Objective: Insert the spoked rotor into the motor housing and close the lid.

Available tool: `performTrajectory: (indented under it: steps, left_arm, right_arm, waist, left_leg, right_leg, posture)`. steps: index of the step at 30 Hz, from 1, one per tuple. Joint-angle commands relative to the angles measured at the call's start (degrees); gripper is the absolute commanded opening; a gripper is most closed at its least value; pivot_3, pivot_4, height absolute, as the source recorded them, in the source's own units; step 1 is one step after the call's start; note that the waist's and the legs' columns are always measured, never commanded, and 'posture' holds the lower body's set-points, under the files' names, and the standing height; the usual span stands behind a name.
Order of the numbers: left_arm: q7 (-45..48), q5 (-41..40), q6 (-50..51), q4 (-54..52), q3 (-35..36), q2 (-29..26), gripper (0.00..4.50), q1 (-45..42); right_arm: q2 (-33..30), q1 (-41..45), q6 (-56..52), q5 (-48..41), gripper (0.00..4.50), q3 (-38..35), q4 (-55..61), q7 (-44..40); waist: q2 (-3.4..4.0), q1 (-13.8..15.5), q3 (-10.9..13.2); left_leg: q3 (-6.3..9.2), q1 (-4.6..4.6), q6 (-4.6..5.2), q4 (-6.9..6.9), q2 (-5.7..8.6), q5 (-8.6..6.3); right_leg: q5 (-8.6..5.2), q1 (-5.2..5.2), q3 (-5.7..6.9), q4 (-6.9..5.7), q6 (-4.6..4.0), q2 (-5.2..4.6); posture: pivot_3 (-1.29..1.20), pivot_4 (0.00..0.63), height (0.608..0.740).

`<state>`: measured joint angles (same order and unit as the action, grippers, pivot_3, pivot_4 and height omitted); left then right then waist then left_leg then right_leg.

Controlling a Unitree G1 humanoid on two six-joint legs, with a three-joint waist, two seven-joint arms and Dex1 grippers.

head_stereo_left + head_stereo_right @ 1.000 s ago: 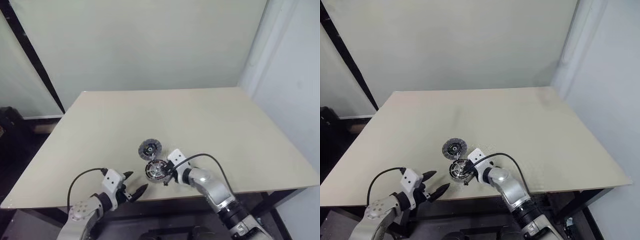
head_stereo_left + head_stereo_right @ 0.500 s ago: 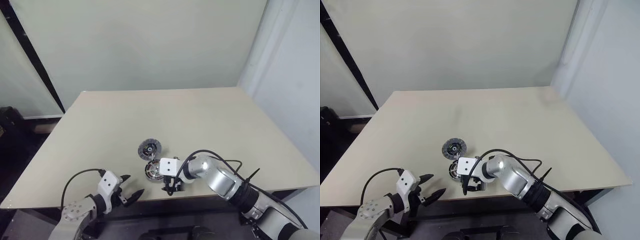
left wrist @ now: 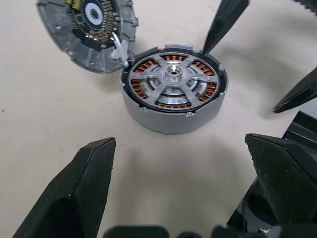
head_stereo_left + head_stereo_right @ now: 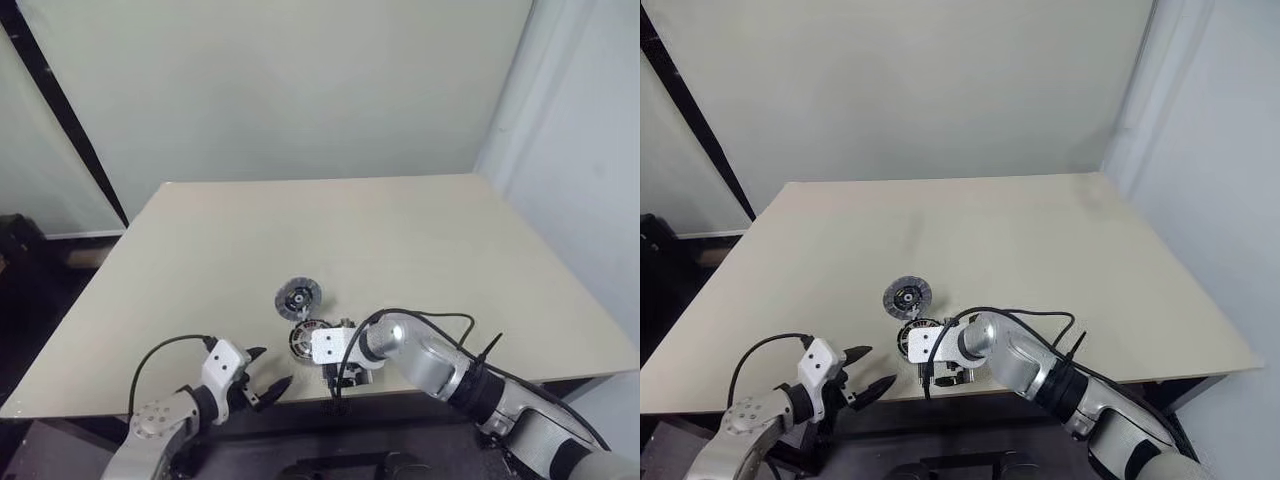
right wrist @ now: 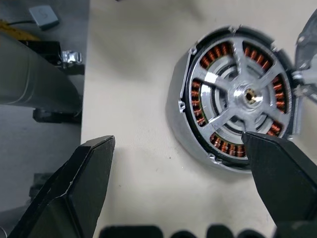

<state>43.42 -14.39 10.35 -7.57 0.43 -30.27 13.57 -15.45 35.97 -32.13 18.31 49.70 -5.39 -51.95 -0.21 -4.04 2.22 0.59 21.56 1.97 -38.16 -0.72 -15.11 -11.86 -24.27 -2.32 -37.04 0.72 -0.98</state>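
With the spoked rotor (image 3: 173,82) already in the motor housing (image 3: 163,116), the right end effector (image 4: 337,385) stood open, lid (image 3: 89,29) remaining.

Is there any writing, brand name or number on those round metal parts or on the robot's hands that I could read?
None: no readable text in these pictures.
The motor housing, with the spoked rotor in it: bare metal and copper windings, no markings.
The lid: no legible lettering.
The left gripper and right gripper: plain black fingers, no labels.
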Motion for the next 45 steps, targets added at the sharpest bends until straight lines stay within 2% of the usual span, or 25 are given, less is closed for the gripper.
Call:
performTrajectory:
  steps: [1, 4, 6, 12, 15, 16, 23, 28, 35, 45]
  left_arm:
    - [-0.2, 0.0, -0.7, -2.1, -0.1, 0.1, 4.5, -1.0]
    - [-0.1, 0.1, -0.6, -2.0, -0.1, 0.3, 4.5, -1.2]
    - [-0.1, 0.2, -0.6, -2.0, -0.2, 0.4, 4.5, -1.3]
    - [-0.2, 0.1, -0.6, -2.0, -0.1, 0.7, 4.5, -1.4]
    - [-0.3, 0.1, -0.6, -2.1, 0.0, 0.8, 4.5, -1.3]
    - [-0.3, 0.1, -0.5, -2.0, 0.0, 0.9, 4.5, -1.2]
    - [-0.6, 0.1, -0.6, -2.0, -0.1, 1.3, 4.5, -1.1]
    - [-1.0, 0.2, -0.8, -1.6, -0.1, 1.9, 4.5, -1.1]
    - [-1.4, 0.5, -1.2, -1.0, -0.5, 2.7, 4.5, -1.5]
    - [-1.7, 0.6, -1.8, -0.2, -0.9, 3.6, 4.5, -2.2]
  right_arm:
    - [1.2, 1.4, 0.2, 1.4, 4.48, -1.7, -1.7, 1.5]
    - [2.0, 1.2, 0.4, 1.4, 3.87, -1.8, -3.8, 2.0]
    - [2.3, 1.0, 0.5, 1.6, 3.26, -1.9, -4.6, 2.4]
    - [3.5, -0.2, 0.9, 2.1, 1.04, -2.6, -4.8, 2.8]
    - [3.7, -0.5, 1.2, 2.3, 0.21, -2.9, -4.4, 2.8]
    - [3.9, -0.5, 1.3, 2.3, 0.09, -3.1, -4.4, 2.9]
    - [6.0, -1.6, -1.7, 1.4, 0.09, -6.5, -3.7, 5.6]
    - [9.6, -3.3, -10.1, -0.5, 0.01, -10.6, -2.2, 7.2]
    - [9.9, -2.9, -19.0, -3.4, 0.01, -13.4, -3.0, 6.6]
    - [15.8, -5.9, -23.5, -9.8, 0.01, -18.9, -4.4, 12.4]
  waist:
    - [0.0, 0.0, 0.0]
    - [0.0, 0.0, 0.0]
    - [0.0, 0.0, 0.0]
    - [-0.04, 0.0, 0.0]
    - [-0.04, 0.0, 0.0]
    - [-0.04, 0.0, 0.0]
    - [-0.07, 0.0, -0.1]
    - [-0.07, 0.0, -0.1]
    - [-0.05, 0.0, 0.0]
    - [-0.07, 0.0, -0.1]
  left_leg:
    - [0.0, 0.01, 0.0, 0.0, 0.0, 0.0]
    - [0.01, 0.01, 0.0, 0.0, 0.02, 0.0]
    - [0.01, 0.01, 0.0, 0.0, 0.02, 0.0]
    - [0.03, -0.04, 0.0, 0.0, 0.02, 0.0]
    - [0.0, -0.07, -0.01, 0.0, -0.02, 0.0]
    - [0.01, -0.06, -0.01, 0.0, -0.01, 0.01]
    - [0.02, -0.04, -0.02, -0.03, 0.03, 0.01]
    - [0.02, -0.05, -0.03, -0.05, 0.01, 0.02]
    - [0.04, -0.1, -0.04, -0.19, 0.03, 0.02]
    - [0.04, -0.03, -0.05, -0.2, 0.06, 0.01]
  right_leg:
    - [0.0, 0.0, 0.0, 0.0, 0.0, 0.0]
    - [0.01, 0.0, 0.0, -0.01, 0.01, 0.0]
    - [0.01, 0.0, -0.01, -0.01, 0.01, 0.0]
    - [0.01, 0.02, 0.0, -0.01, 0.01, 0.0]
    - [0.01, 0.05, 0.0, -0.04, 0.0, 0.01]
    - [0.0, 0.03, 0.01, -0.05, -0.01, 0.01]
    - [0.01, 0.02, -0.02, -0.04, 0.01, -0.02]
    - [0.0, 0.0, -0.01, -0.23, -0.01, 0.01]
    - [-0.02, -0.05, -0.01, -0.5, -0.04, -0.04]
    - [-0.02, -0.05, -0.03, -0.48, -0.01, -0.1]
  posture:
    - [0.0, 0.0, 0.74]
    - [0.0, 0.0, 0.74]
    - [0.0, 0.0, 0.74]
    - [0.0, 0.0, 0.74]
    - [0.0, 0.0, 0.74]
    - [0.0, 0.0, 0.74]
    - [0.0, 0.0, 0.74]
    - [0.0, 0.0, 0.74]
    - [0.0, 0.0, 0.74]
    - [0.0, 0.0, 0.74]
